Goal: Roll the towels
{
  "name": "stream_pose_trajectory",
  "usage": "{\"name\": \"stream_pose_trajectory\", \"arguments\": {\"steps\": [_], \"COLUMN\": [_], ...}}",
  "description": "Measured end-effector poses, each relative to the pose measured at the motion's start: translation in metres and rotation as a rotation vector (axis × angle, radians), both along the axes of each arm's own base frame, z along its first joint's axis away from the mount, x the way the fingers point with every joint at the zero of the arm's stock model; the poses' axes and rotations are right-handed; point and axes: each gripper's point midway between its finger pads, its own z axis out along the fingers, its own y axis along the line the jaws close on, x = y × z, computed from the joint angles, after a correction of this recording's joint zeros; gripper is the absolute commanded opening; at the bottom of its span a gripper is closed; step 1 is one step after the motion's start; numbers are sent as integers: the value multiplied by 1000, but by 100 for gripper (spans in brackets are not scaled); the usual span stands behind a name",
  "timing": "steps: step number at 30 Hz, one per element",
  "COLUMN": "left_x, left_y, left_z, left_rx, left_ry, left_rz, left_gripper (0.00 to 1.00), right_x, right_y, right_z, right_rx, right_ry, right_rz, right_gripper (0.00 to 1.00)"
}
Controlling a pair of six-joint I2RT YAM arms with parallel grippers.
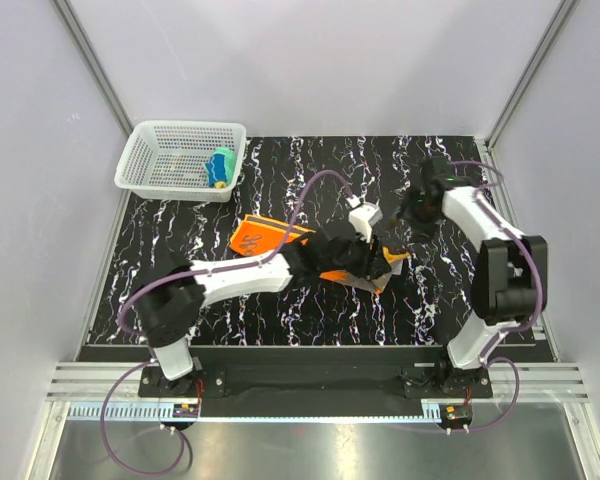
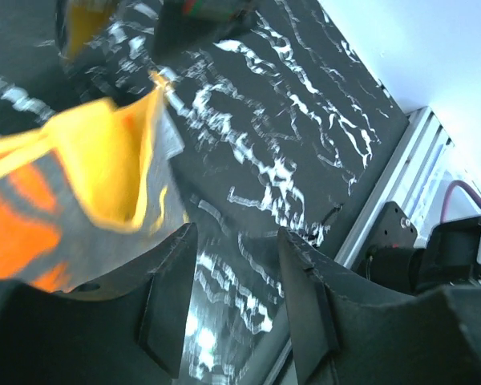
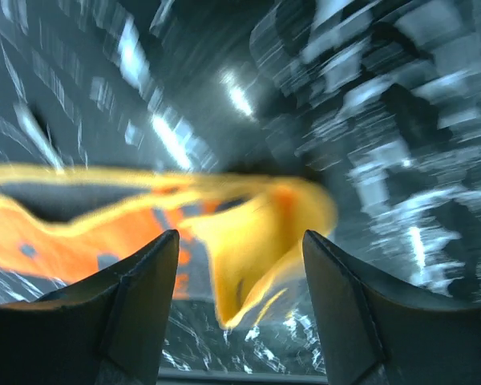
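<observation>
Black and spread apart, the two fingers of your left gripper [image 2: 236, 241] show bare table in the gap between them, with nothing pinched. The orange towel [image 2: 32, 200], yellow at its edge and marked with grey, lies just beside and beyond one of those fingers. Your right gripper [image 3: 240, 241] is spread as well. A folded yellow-orange corner of the towel dips between its fingers, but it is blurred, so it is unclear whether it touches them.

From above, both grippers meet near the middle of the black, white-veined table [image 1: 310, 310]. Your left arm lies across the towel, so orange shows on either side of its wrist: a flat part toward the back left and a crumpled part under the gripper. Well apart, at the back left corner, stands a white mesh basket [image 1: 145, 165]. The yellow and teal towel [image 1: 220, 168] lies in its right end, bundled small.
</observation>
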Motion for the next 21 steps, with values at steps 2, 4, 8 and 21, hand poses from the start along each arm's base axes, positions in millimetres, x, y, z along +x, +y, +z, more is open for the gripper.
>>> {"name": "stream_pose_trajectory", "arguments": {"steps": [2,4,8,21], "left_x": [4,5,7,6], "left_y": [-19,-35,-66,-69], "left_z": [-7,-15,-33,-94], "left_rx": [-2,-1,6,234], "left_ry": [-1,1,19,-39], "left_rz": [-40,-74,-137,-165], "left_gripper": [48,48,46,70], "right_x": [9,12,15,-33], "right_y": [-35,-62,-73,-54], "right_z": [11,23,47,7], "right_rx": [25,43,76,130], "right_ry": [-44,-92,-177,-83], "right_rz": [-81,-140,-148,-101], "right_gripper": [70,70,70,70]}}
